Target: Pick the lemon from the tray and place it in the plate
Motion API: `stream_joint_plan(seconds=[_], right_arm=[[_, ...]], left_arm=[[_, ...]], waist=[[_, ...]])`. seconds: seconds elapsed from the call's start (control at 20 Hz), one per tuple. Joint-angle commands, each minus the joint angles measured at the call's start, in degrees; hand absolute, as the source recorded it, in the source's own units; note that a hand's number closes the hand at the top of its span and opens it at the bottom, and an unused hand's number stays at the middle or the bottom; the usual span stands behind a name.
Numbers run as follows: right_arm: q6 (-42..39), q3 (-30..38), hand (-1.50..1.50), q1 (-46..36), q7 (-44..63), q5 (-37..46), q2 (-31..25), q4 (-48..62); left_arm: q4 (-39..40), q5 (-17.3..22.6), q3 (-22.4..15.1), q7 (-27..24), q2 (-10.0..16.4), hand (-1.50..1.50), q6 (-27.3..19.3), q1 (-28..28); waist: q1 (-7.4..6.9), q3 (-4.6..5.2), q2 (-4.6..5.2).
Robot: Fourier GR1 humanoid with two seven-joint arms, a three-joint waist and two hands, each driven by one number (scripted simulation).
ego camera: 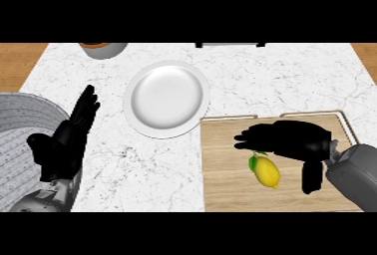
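A white marbled surface (294,79) is filling most of the head view, with wood showing at its far left and far right corners. The lemon (267,172) is lying on the wooden tray (228,189) at the lower right, its leafy end pointing up the view and its tip pointing toward the near edge. The right hand (288,138) is hovering just above the lemon's leafy end, fingers reaching leftward and relaxed, holding nothing; whether it is touching the fruit cannot be told. The tray's raised rim is running along its far side and right side, and bare wood is lying open to the lemon's left. Just beyond the tray's far-left corner, the white plate (166,97) is sitting on the marble with nothing on it, its rim nearly meeting the tray. Bare marble is stretching behind the tray and to the plate's right. The left hand (68,139) is resting open at the left, fingers up, beside a large grey ridged object (18,129). A small pot (103,50) is standing at the far edge.
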State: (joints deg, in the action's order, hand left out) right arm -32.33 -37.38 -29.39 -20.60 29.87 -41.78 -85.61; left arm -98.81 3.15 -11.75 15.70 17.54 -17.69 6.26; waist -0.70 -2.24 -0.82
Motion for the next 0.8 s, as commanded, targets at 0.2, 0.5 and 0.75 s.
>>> stream_joint_plan(seconds=[0.2, 0.5, 0.75], right_arm=[[1.82, -2.53, -1.50, 1.65, 0.73, 3.12, 4.14, 3.04], [0.79, -2.56, -1.50, 1.19, 0.85, 4.11, 3.93, 2.77], [4.20, -4.48, 1.50, 0.43, -0.96, 8.32, 5.36, 4.48]], left_arm=[[7.58, 1.78, 0.52, 2.53, -1.04, 0.00, 0.53, -3.80], [7.76, 0.52, -0.55, 0.74, -2.64, 0.00, -0.91, -6.51], [6.70, 0.55, 0.14, 2.78, -1.86, 0.00, -0.73, -4.25]], waist=[[0.26, 2.23, 1.39], [0.36, 2.31, 1.28], [0.08, 2.21, 1.24]])
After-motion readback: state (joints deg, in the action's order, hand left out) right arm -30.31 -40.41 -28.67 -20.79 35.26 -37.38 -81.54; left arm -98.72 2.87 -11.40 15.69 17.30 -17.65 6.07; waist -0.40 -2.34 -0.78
